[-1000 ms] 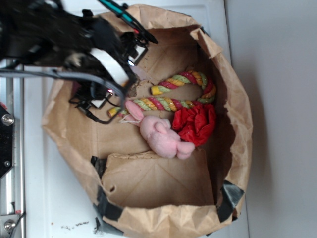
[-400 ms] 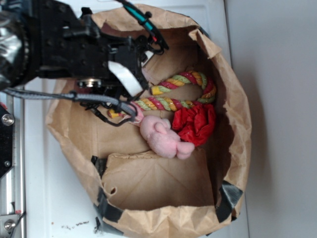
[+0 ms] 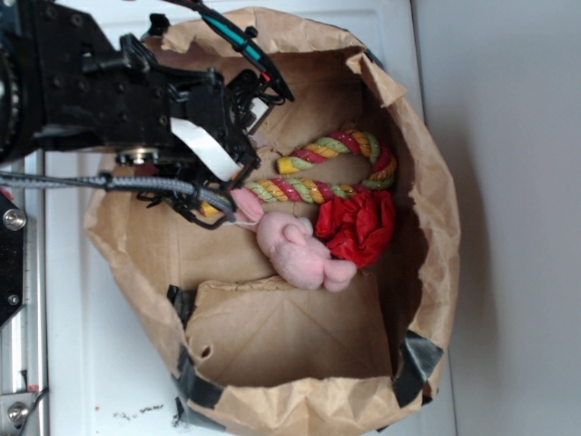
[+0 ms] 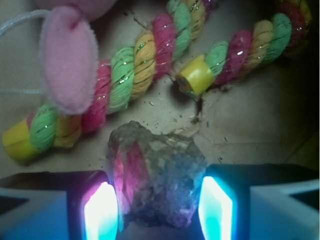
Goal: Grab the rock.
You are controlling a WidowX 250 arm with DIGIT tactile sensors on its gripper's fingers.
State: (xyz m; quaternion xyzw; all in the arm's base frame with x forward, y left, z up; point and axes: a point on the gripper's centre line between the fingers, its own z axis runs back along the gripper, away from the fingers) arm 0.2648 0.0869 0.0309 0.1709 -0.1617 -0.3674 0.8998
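Note:
In the wrist view the rock (image 4: 157, 175), a rough grey-brown lump, sits between my two glowing fingertips. My gripper (image 4: 159, 202) is shut on the rock, with the left pad (image 4: 102, 212) and the right pad (image 4: 215, 210) pressed to its sides. Seen from the exterior view, my gripper (image 3: 243, 173) is down inside the paper bag (image 3: 427, 182) at its upper left. The black arm hides the rock there.
A striped rope toy (image 3: 336, 168) lies just beyond the rock, its yellow end (image 4: 196, 75) close by. A pink plush bunny (image 3: 295, 245) has an ear (image 4: 67, 65) over the rope. A red cloth ball (image 3: 359, 222) lies to the right. Bag walls rise all round.
The arm has swung down into the bag's upper left corner and settled there, then shifted slightly left. The toys have not moved.

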